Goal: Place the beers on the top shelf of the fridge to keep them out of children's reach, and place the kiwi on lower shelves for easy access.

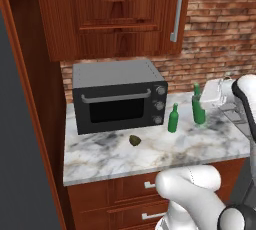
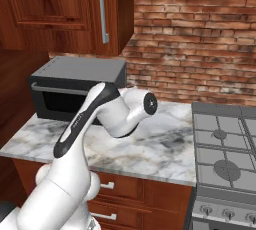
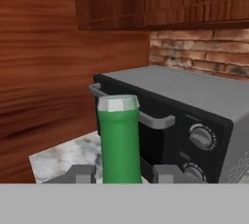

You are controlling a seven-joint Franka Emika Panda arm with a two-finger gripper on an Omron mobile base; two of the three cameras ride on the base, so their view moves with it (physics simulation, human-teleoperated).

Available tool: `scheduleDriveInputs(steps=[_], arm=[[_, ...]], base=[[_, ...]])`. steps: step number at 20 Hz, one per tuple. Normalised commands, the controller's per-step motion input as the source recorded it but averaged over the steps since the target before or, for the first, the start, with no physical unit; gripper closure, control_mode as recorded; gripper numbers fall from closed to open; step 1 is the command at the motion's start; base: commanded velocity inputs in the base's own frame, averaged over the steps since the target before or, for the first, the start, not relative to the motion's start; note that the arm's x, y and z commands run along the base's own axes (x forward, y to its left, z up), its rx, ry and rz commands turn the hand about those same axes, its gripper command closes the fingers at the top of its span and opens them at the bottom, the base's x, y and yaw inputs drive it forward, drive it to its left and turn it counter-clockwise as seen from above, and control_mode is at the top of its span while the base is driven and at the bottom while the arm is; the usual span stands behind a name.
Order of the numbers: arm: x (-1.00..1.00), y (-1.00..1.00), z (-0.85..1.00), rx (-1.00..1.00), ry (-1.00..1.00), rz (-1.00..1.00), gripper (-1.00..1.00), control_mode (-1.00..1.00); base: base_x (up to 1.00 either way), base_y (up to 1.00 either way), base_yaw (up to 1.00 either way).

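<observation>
Gripper [image 3: 120, 173] is pinching a beer bottle [image 3: 119, 138]: in the hand view the green neck w/ silver cap stands straight up between the two finger tips, which sit tight to either side. In the left base view that bottle [image 1: 198, 105] is right of the black oven [image 1: 118, 96], near the far right end of the marble counter [image 1: 150, 151], w/ the white hand against it. Can't tell if the base is off the counter yet. Held low on the neck, prob. so it stays upright for the carry.

2nd beer bottle [image 1: 173, 118] stands free, just right of the oven's knobs. Kiwi [image 1: 134, 140] lies in front of the oven, toward its right corner, apart from both bottles.

Judgement: early stage, first beer being picked; nothing shelved yet. Next needs a lift clear of the oven, then a drive to the fridge.
</observation>
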Motion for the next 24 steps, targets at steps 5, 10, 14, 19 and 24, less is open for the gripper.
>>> scheduleDriveInputs(steps=[5, 10, 14, 19, 24], arm=[[-0.29, 0.59, 0.41, -0.09, 0.05, -0.06, 1.00, -1.00], [-0.22, 0.48, 0.29, -0.04, 0.02, -0.02, 1.00, -1.00], [-0.25, 0.27, 0.29, -0.03, 0.01, 0.00, 1.00, -1.00], [-0.17, 0.23, 0.44, -0.03, 0.01, 0.00, 1.00, -1.00], [-0.04, 0.20, 0.26, -0.02, 0.00, 0.00, 1.00, -1.00]], base=[[0.00, 0.00, 0.00], [0.00, 0.00, 0.00], [0.00, 0.00, 0.00], [0.00, 0.00, 0.00], [0.00, 0.00, 0.00]])
